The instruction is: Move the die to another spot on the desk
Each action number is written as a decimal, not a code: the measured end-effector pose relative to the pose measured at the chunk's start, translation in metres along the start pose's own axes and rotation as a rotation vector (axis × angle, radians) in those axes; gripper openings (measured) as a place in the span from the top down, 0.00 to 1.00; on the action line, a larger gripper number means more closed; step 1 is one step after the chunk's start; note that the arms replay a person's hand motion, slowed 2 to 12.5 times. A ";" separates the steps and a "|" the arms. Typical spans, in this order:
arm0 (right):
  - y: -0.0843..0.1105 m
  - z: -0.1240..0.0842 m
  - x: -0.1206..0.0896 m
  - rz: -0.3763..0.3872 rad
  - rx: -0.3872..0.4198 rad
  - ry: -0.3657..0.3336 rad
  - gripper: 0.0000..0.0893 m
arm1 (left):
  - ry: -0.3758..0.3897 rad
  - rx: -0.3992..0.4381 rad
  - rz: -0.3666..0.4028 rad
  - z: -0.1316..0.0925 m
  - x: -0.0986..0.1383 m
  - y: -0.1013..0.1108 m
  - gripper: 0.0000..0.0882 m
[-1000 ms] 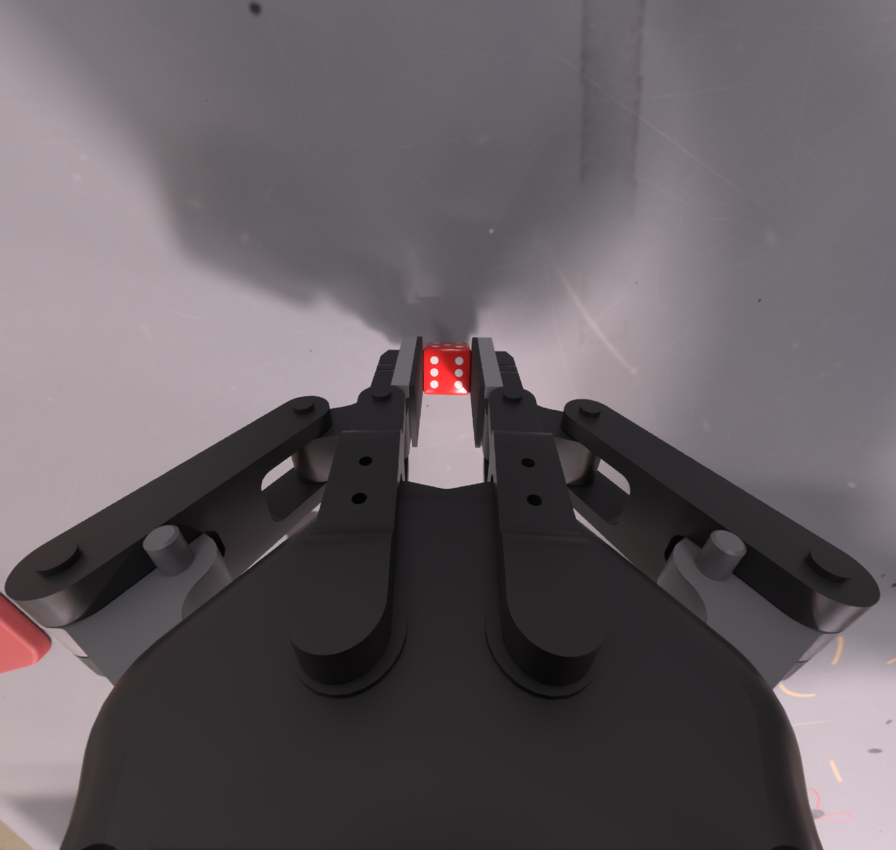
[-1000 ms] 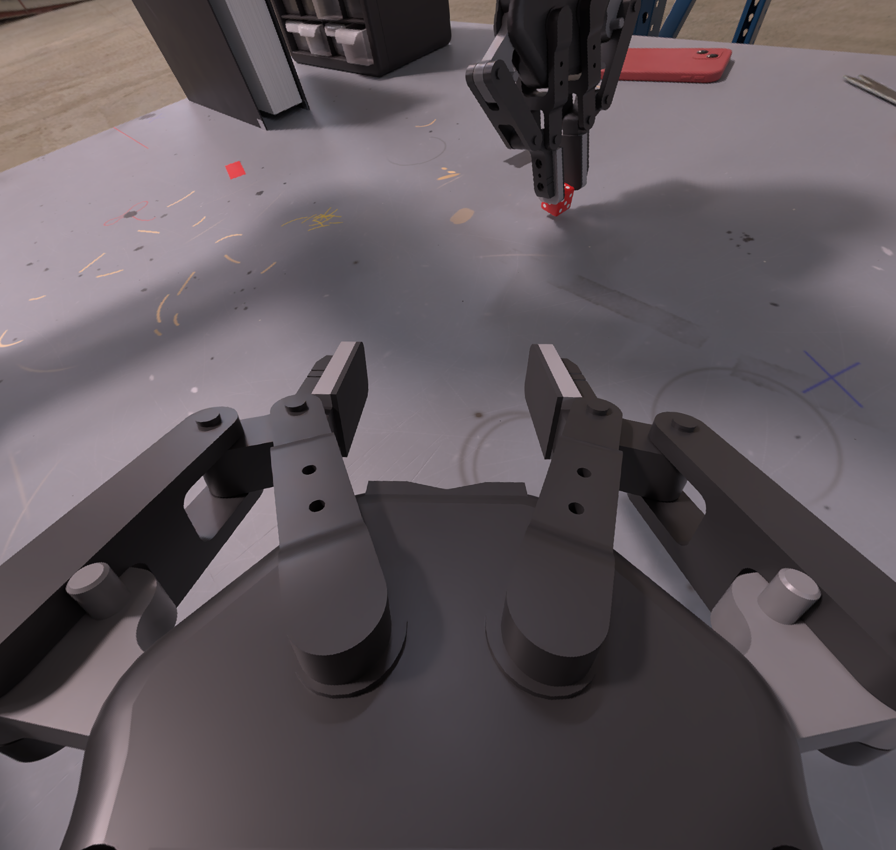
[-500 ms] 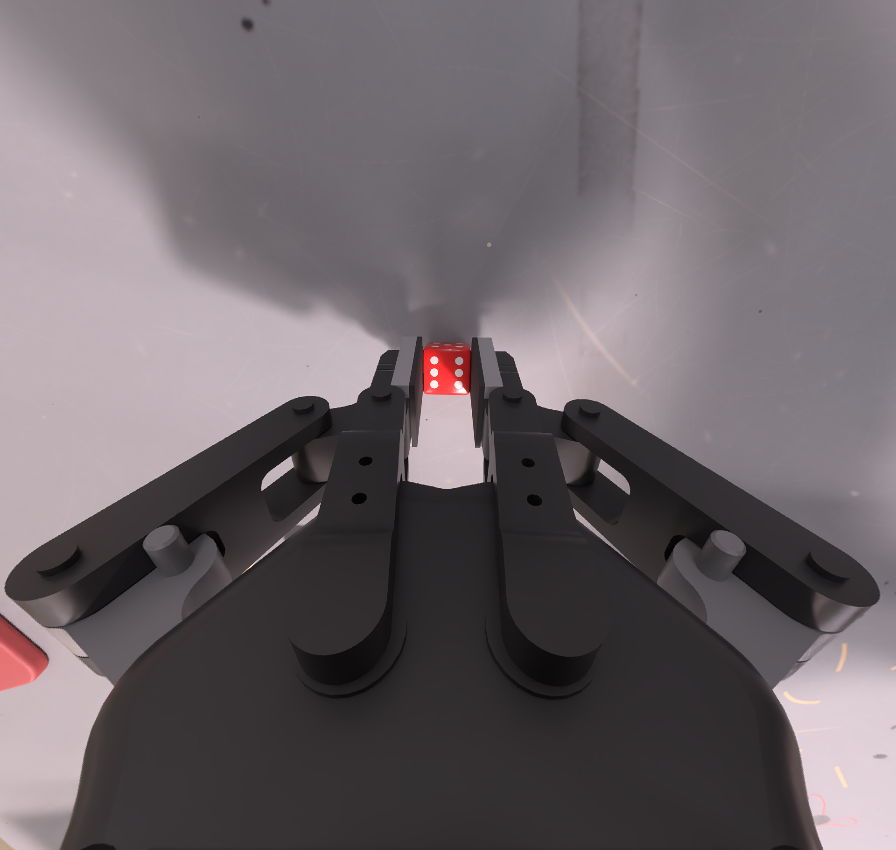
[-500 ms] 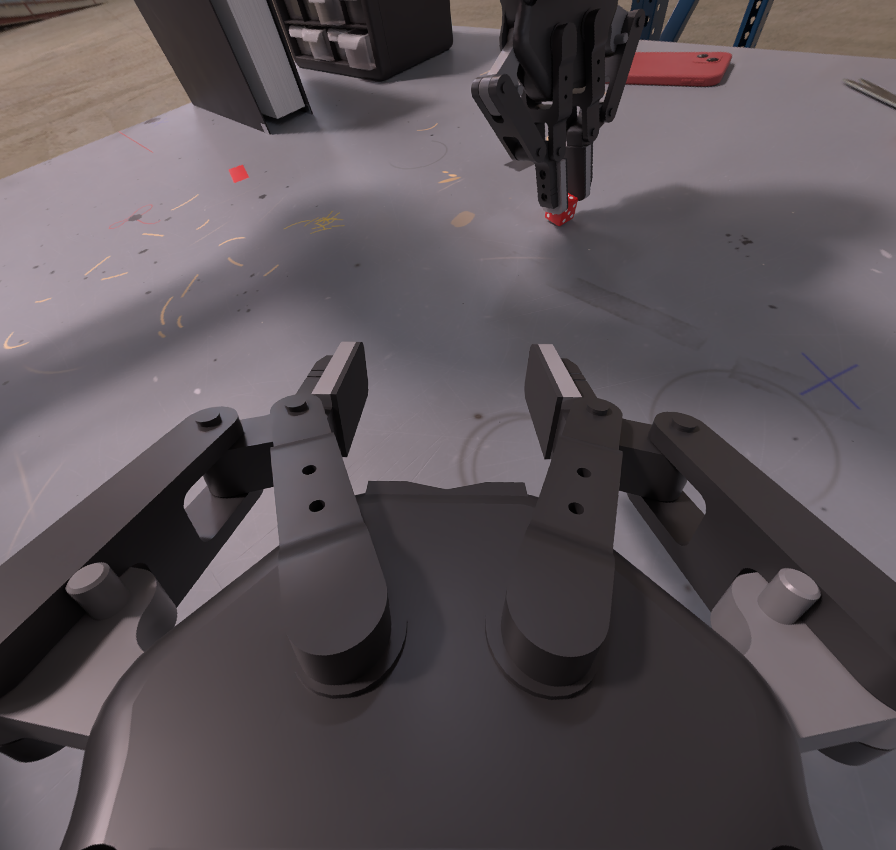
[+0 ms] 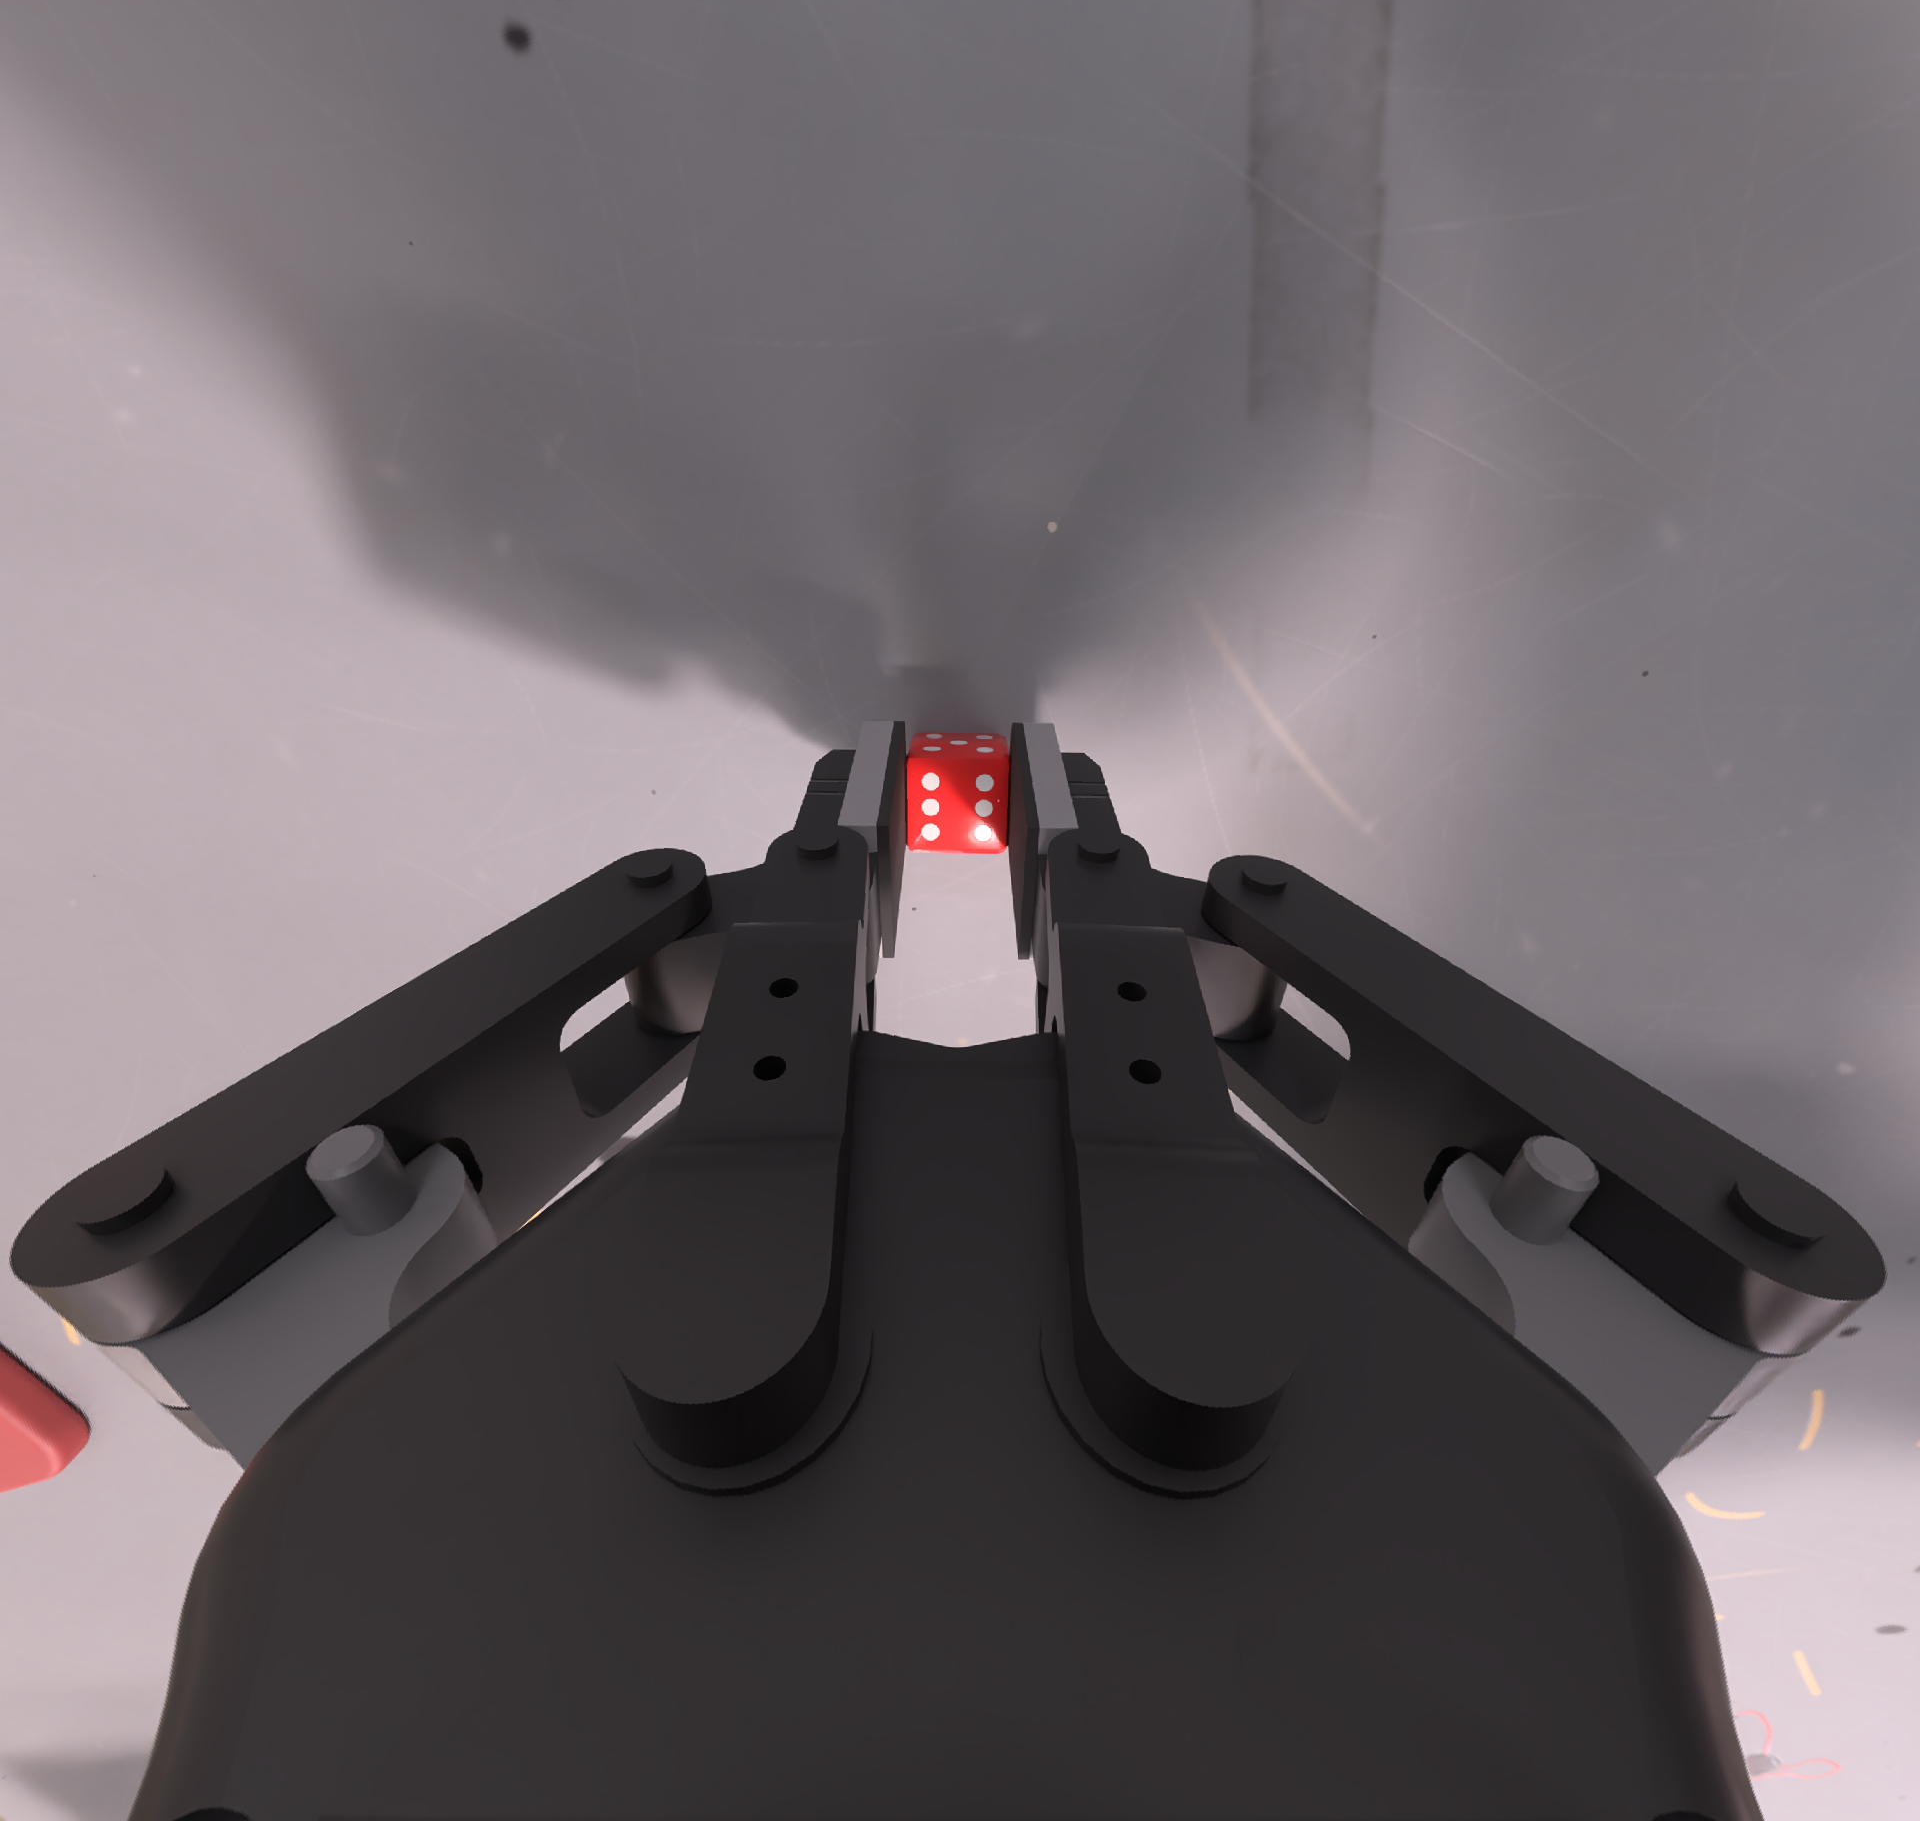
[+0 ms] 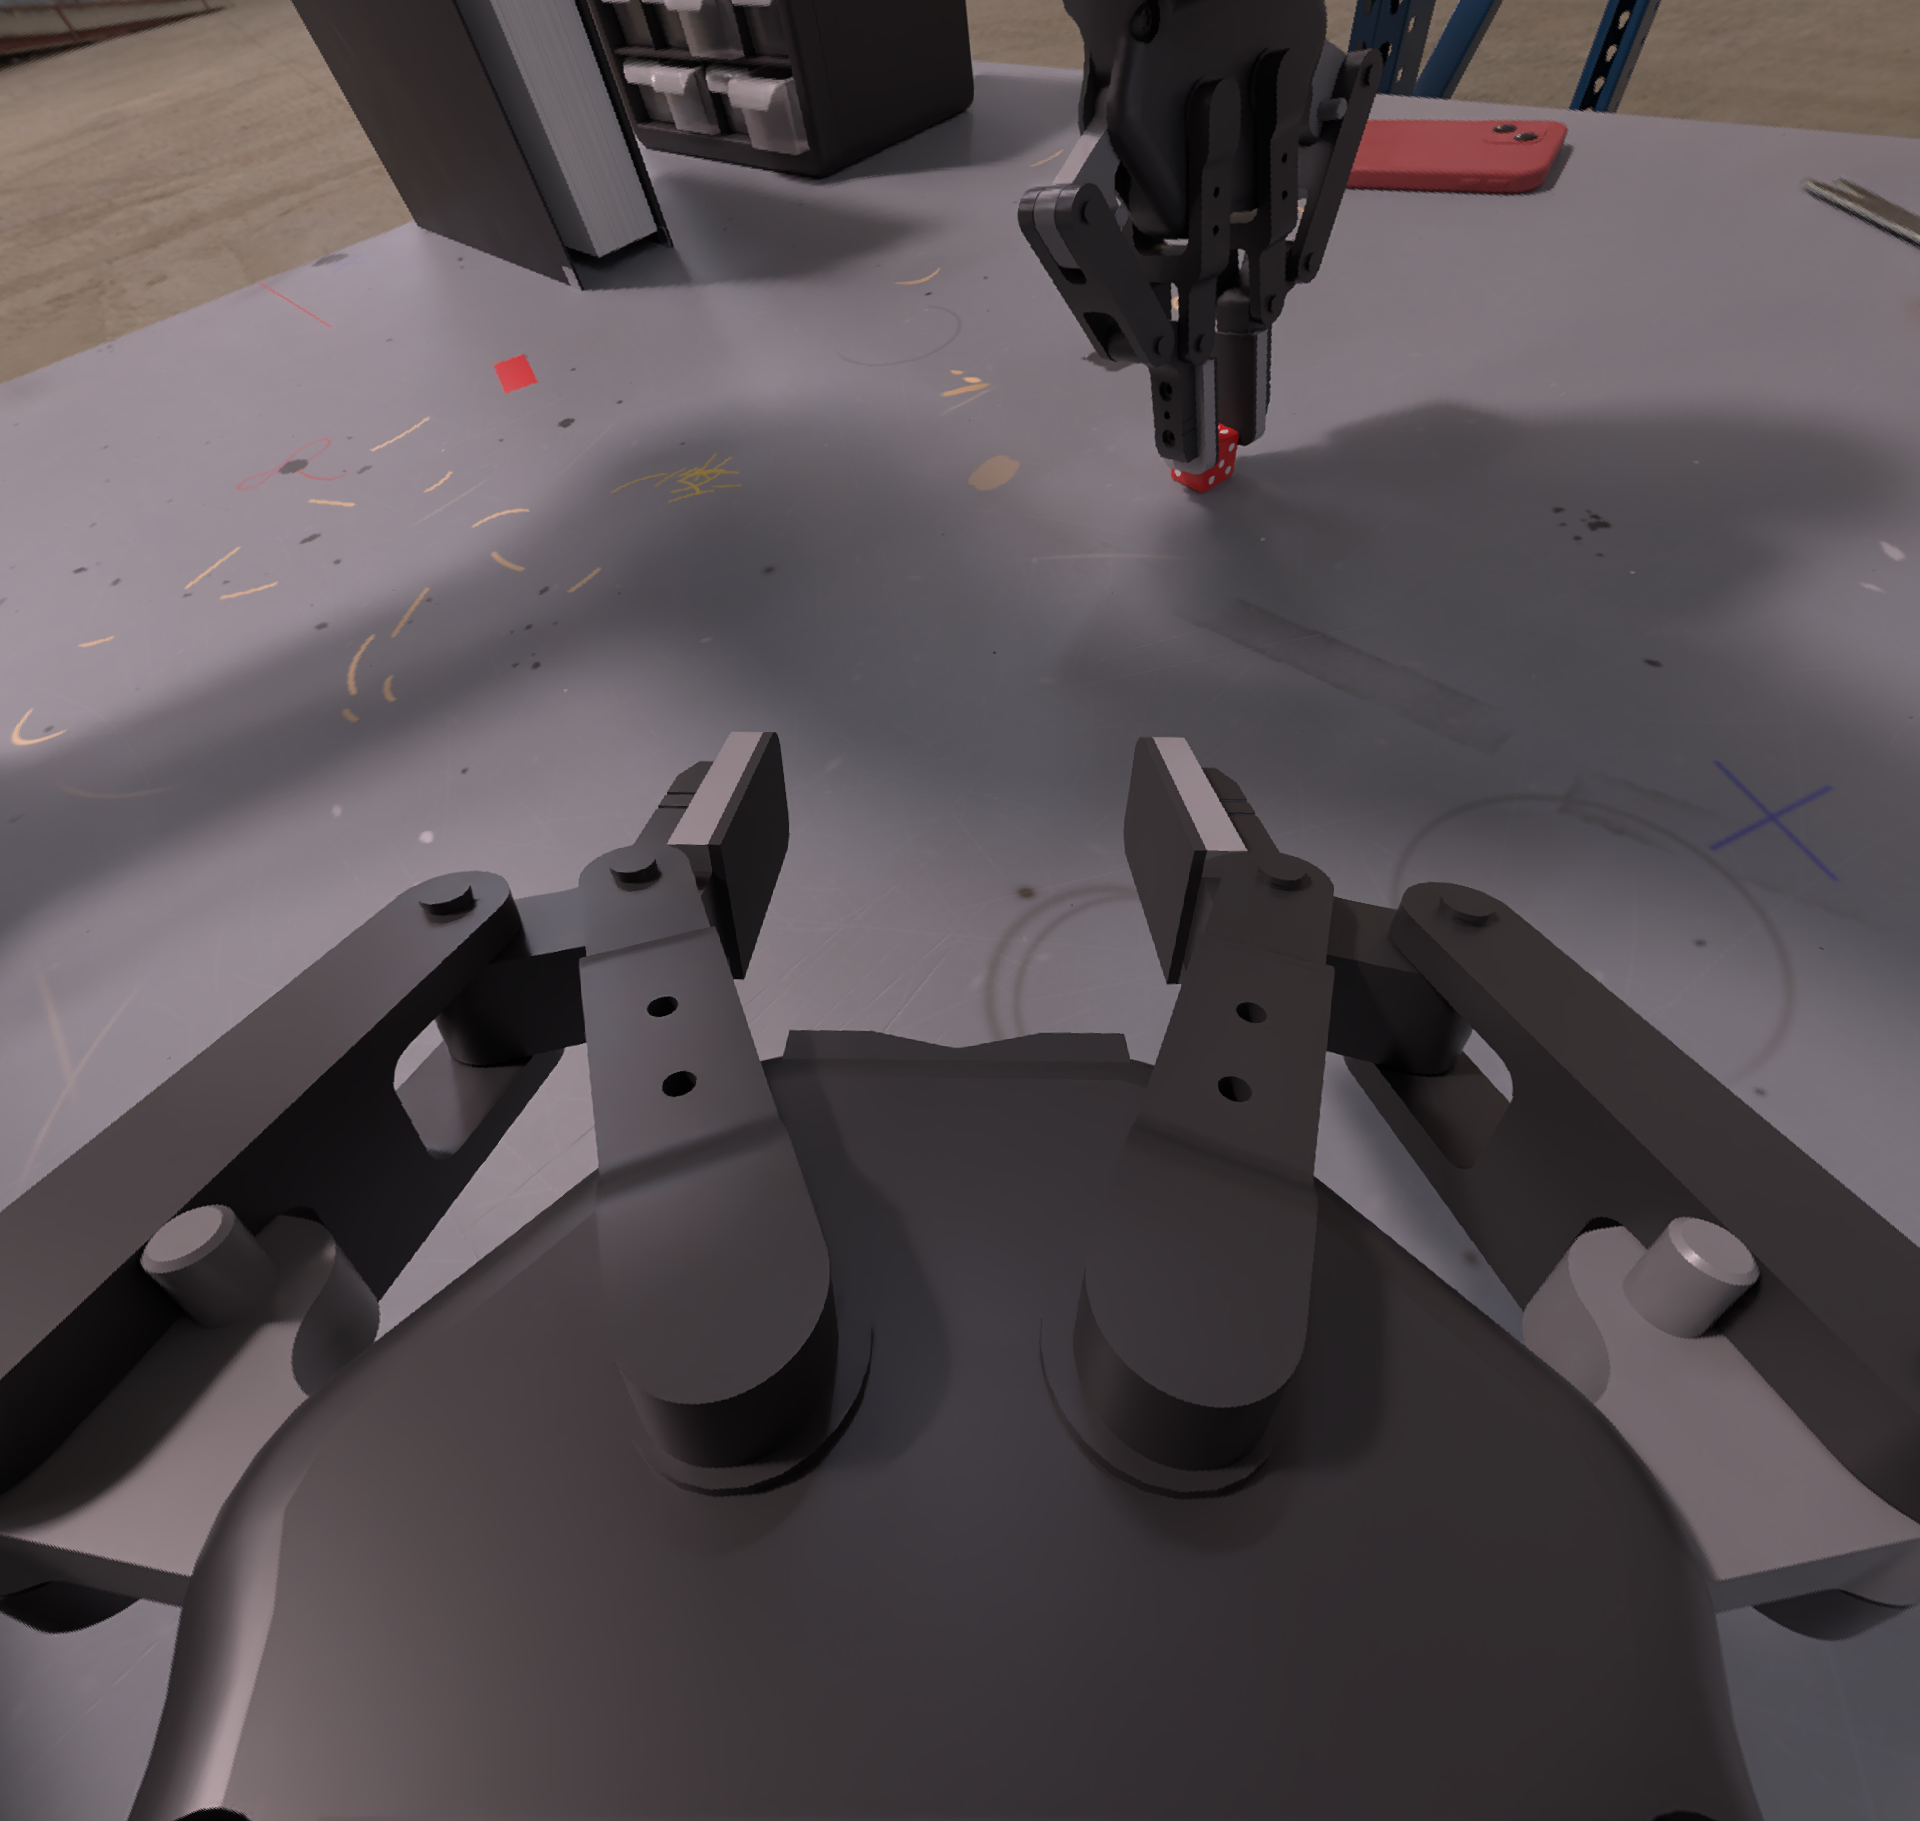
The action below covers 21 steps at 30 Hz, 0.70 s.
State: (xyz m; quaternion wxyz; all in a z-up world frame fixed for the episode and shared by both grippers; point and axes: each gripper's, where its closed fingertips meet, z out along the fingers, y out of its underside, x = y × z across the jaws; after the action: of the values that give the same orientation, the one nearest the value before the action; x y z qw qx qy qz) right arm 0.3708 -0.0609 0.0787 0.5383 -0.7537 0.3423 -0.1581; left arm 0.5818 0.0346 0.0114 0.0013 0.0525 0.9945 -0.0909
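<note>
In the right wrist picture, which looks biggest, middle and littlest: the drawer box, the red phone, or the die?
1. Drawer box, biggest, though the picture's top cuts it off.
2. Red phone.
3. Die, littlest, held by the left gripper.

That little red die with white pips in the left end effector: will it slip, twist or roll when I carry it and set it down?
The small red die with white pips looks rigid, and the left end effector has it by two flat faces, so twisting seems unlikely. Its glossy highlight hints at a slick surface; carry gently. Rounded corners may let it tumble if dropped on the grey desk, so release low.
</note>
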 end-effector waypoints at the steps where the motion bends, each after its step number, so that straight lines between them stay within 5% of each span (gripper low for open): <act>1: 0.000 0.000 0.000 0.000 0.000 0.000 0.35 | 0.000 0.001 -0.001 0.000 0.000 0.000 0.80; 13: 0.001 0.000 0.000 0.000 -0.005 0.001 0.34 | -0.015 0.020 -0.024 -0.002 -0.003 0.002 0.79; 21: 0.001 -0.001 0.000 0.007 -0.002 -0.001 0.34 | -0.014 0.089 -0.059 -0.024 -0.003 0.000 0.72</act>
State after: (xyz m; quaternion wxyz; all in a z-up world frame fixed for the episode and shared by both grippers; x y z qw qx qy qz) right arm 0.3698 -0.0613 0.0778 0.5382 -0.7532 0.3449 -0.1554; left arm 0.5851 0.0384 0.0348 0.0031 0.0226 0.9905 -0.1353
